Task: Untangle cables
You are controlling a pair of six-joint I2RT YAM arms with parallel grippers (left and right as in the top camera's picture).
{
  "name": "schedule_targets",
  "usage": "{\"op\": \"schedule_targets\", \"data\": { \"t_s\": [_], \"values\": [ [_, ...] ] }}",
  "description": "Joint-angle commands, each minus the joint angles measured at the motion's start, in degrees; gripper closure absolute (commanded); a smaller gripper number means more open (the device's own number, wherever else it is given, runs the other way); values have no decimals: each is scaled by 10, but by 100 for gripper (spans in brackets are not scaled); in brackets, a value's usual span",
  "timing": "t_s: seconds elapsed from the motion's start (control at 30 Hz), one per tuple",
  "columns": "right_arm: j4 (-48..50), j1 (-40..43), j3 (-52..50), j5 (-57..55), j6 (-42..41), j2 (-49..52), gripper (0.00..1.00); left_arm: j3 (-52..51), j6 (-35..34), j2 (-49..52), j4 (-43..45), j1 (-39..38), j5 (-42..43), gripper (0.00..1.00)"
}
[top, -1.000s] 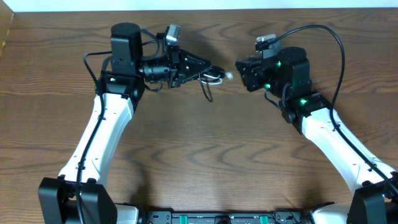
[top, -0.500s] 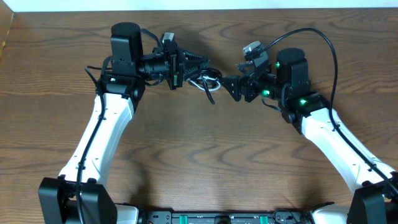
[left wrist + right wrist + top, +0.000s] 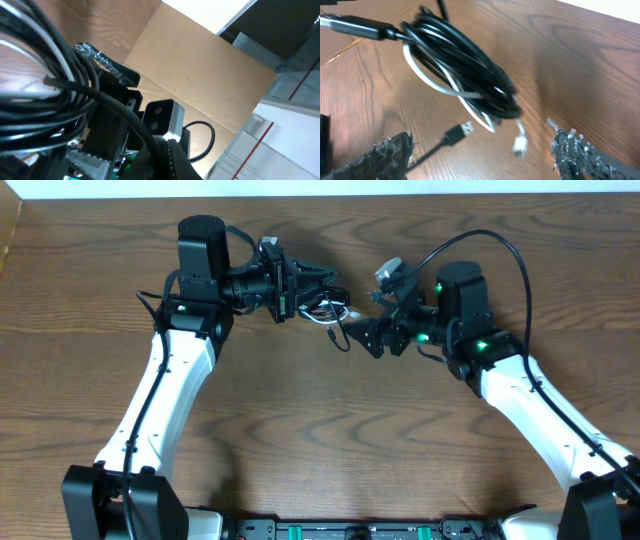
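1. We are pinching the cables (image 3: 328, 308) in the left fingers (image 3: 312, 281), which are pressed together on the coiled bundle. Its loose ends are trailing down toward the table (image 3: 330, 450).
2. We are holding the right fingers (image 3: 572, 150) spread wide with nothing between them. They are near the bundle but apart from it.
3. From overhead, the bundle is lying at about 10 o'clock from the right fingers. In the right wrist view it is sitting at 12 o'clock, straight ahead of the open gap.
4. In that wrist view the coil's long axis is running from 10 o'clock to 4 o'clock, with the white cord looping among the black ones. The black plug (image 3: 457, 134) and the white plug (image 3: 520, 145) are dangling at the near end, closest to the right fingers.
5. We are judging that the right arm, being free and nearer the plugs, is the one to reach forward. The grab should go to one plug end rather than the whole coil.
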State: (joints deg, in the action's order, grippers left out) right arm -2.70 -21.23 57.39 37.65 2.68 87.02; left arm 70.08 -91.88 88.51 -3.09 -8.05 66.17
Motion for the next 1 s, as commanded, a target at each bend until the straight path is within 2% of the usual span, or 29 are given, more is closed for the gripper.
{"op": "schedule_targets", "data": {
  "t_s": [0.0,0.17,0.33,0.37,0.43,0.47,0.5,0.63,0.7,0.8,0.97],
  "values": [
    [22,-14,10,-24,18,16,16,8,-33,-2,8,-5,29,93],
    [144,-38,10,-126,-69,68,20,8,-60,-2,10,-21,69,93],
    [312,-50,10,-157,-118,129,21,8,-64,-2,11,-26,102,93],
    [336,-50,10,-160,-125,138,24,8,-64,-2,11,-26,106,93],
    [365,-51,10,-175,-145,154,41,8,-64,-2,11,-26,114,93],
    [368,-50,10,-185,-156,158,55,8,-64,-2,11,-26,115,93],
    [367,-49,10,-199,-167,161,64,8,-64,-2,11,-26,115,93],
    [361,-36,10,-208,-188,158,69,8,-61,-2,11,-26,114,93],
    [350,-28,10,-208,-201,156,81,8,-41,-2,11,-21,113,93],
    [302,-12,10,-205,-212,150,90,8,18,-2,11,-7,114,93],
    [210,23,10,-136,-211,144,94,8,119,-2,11,17,113,93]
  ]
}}
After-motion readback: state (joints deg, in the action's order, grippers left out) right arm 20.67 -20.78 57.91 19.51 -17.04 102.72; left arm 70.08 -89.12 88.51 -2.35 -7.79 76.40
